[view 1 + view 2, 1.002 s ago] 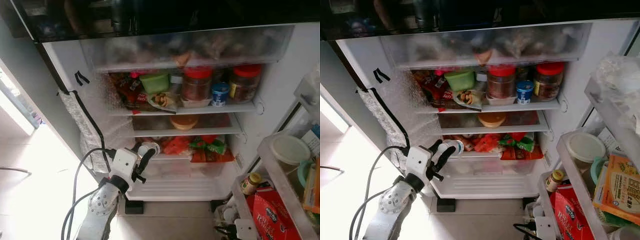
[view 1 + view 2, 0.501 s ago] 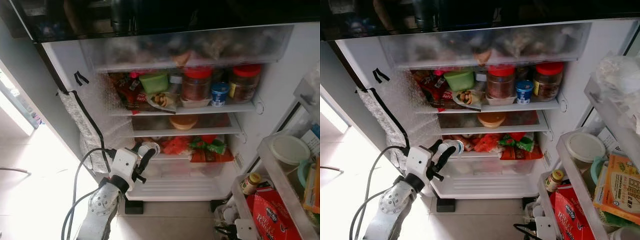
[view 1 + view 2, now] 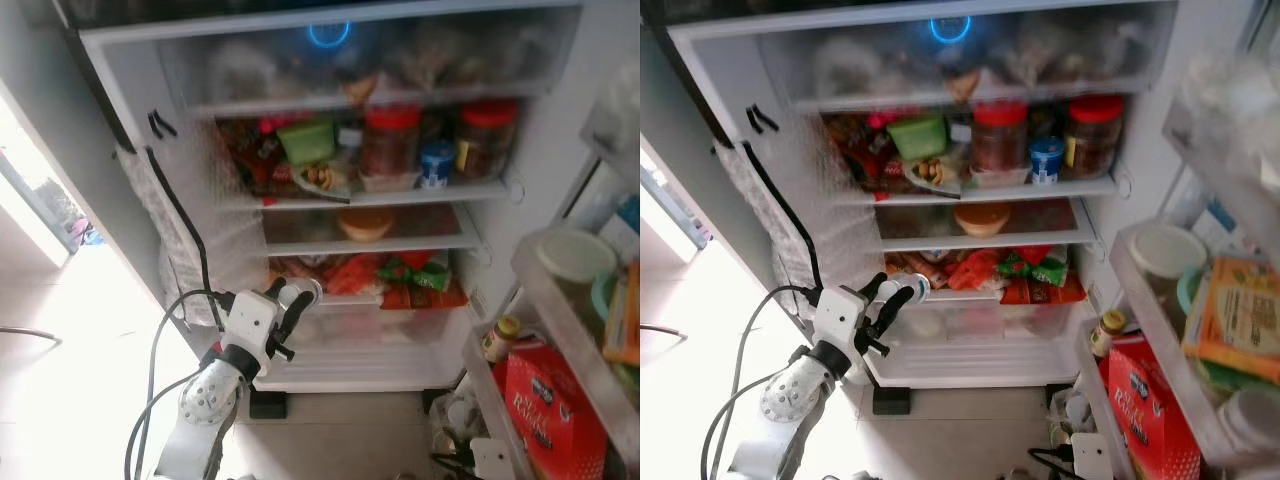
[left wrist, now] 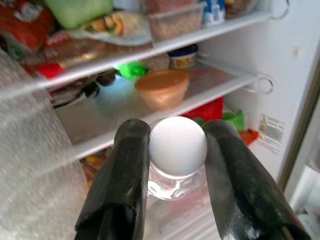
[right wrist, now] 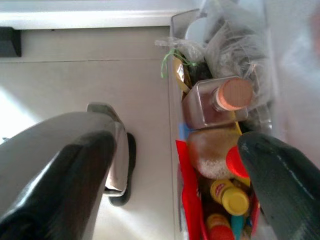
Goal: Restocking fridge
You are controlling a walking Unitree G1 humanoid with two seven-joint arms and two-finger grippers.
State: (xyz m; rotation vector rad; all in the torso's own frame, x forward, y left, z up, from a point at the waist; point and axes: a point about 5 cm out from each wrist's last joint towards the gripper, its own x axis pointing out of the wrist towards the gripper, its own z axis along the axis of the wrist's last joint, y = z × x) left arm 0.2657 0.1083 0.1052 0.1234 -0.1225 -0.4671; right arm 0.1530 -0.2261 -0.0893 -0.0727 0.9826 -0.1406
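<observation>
My left gripper (image 3: 291, 306) is shut on a small clear bottle with a white cap (image 3: 303, 292). It holds the bottle in front of the left end of the open fridge's lowest shelf (image 3: 345, 300). In the left wrist view both black fingers (image 4: 125, 170) press the bottle's neck under the round cap (image 4: 177, 145), with the glass middle shelf (image 4: 210, 92) and an orange bowl (image 4: 162, 87) behind. My right gripper (image 5: 175, 150) hangs open beside the door's bottom bin.
The top shelf is crowded with two red-lidded jars (image 3: 395, 150), a green tub (image 3: 307, 140) and packets. Red and green packets (image 3: 410, 290) fill the lowest shelf. The open door's bins (image 3: 560, 330) on the right carry a red box (image 3: 550, 400) and a small bottle (image 3: 500, 338).
The camera has tilted, so the whole fridge sits higher in the picture and looks blurred. The left gripper still holds the bottle in the same place by the lowest shelf.
</observation>
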